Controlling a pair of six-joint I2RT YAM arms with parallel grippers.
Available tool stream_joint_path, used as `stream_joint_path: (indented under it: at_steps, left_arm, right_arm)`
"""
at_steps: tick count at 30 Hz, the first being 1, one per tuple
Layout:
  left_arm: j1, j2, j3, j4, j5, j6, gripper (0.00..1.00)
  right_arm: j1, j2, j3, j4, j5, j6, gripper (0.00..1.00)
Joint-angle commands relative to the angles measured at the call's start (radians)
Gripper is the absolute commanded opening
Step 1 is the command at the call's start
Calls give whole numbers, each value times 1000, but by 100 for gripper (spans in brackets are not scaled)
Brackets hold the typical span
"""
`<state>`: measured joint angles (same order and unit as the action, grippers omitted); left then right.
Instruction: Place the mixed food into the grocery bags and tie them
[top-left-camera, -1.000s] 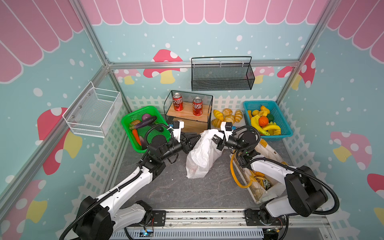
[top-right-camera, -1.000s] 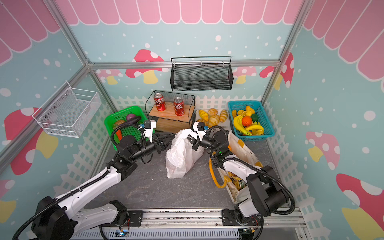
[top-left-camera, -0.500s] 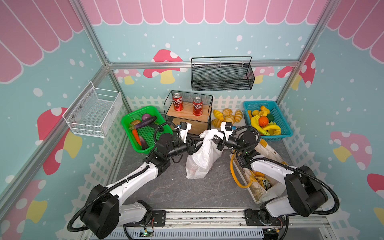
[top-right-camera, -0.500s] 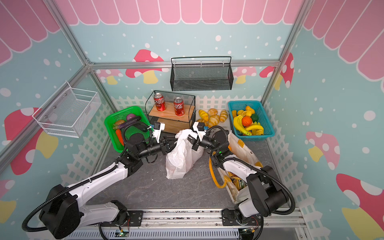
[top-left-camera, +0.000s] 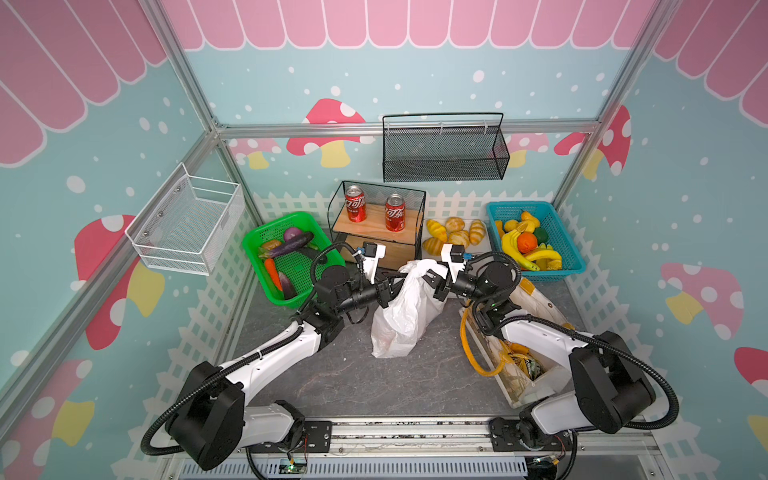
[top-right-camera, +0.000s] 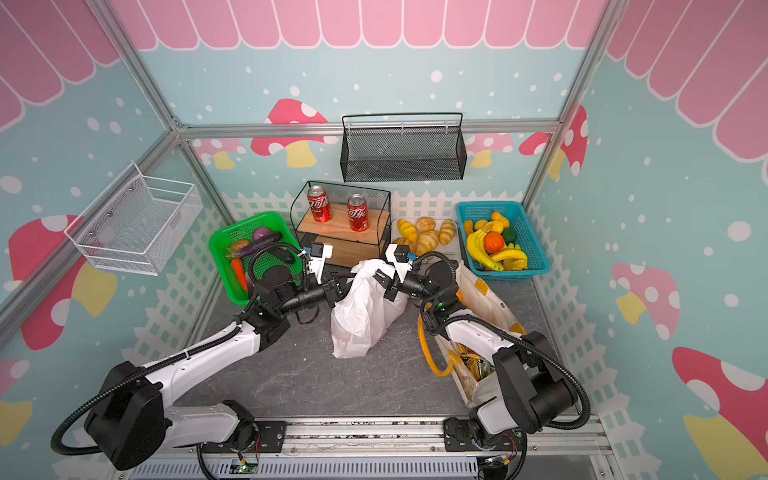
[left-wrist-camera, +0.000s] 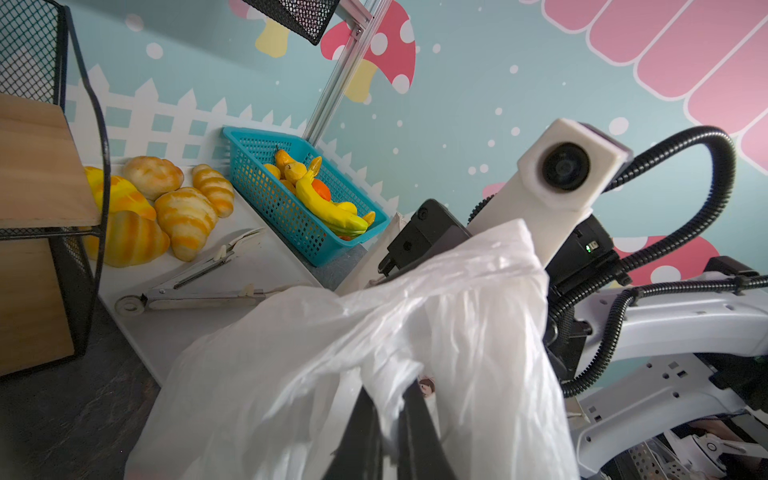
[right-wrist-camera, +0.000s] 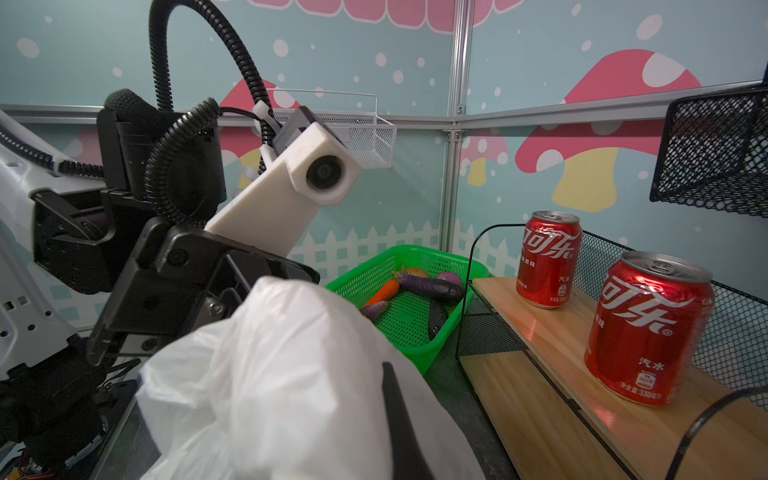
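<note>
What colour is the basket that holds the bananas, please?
Teal; the basket shows best in a top view.

Crinkly white plastic bag (top-left-camera: 405, 316) upright at centre, top bunched; cream tote (top-left-camera: 537, 297) beside it, snack packets (top-left-camera: 523, 365) inside.

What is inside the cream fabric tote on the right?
In the cream tote, yellow-orange snack packets show at the open mouth. The right arm covers the rest, so deeper contents are hidden.

In both top views I see teal walls (top-left-camera: 415, 79) with pink scalloped trim (top-left-camera: 374, 25) and mushroom decals (top-left-camera: 328, 124), aluminium frame rails (top-left-camera: 270, 132), a white wire wall basket (top-left-camera: 187, 224), a black mesh wall basket (top-left-camera: 444, 153), a dark grey marbled counter (top-left-camera: 340, 374).
</note>
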<state>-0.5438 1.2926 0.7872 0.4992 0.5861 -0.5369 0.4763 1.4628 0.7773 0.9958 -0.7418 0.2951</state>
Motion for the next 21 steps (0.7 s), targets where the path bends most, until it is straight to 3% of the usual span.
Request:
stream_joint_path:
  at_steps: [1, 13, 21]
  left_arm:
    - [2, -31, -8, 41, -37, 6, 2]
    - [13, -70, -69, 97, -82, 63, 0]
    - [13, -59, -75, 132, -81, 77, 0]
  right_arm:
    - [-4, -4, 7, 21, -3, -28, 0]
    - [-7, -39, -1, -92, 45, -131, 0]
    - [-12, -80, 7, -204, 96, -201, 32]
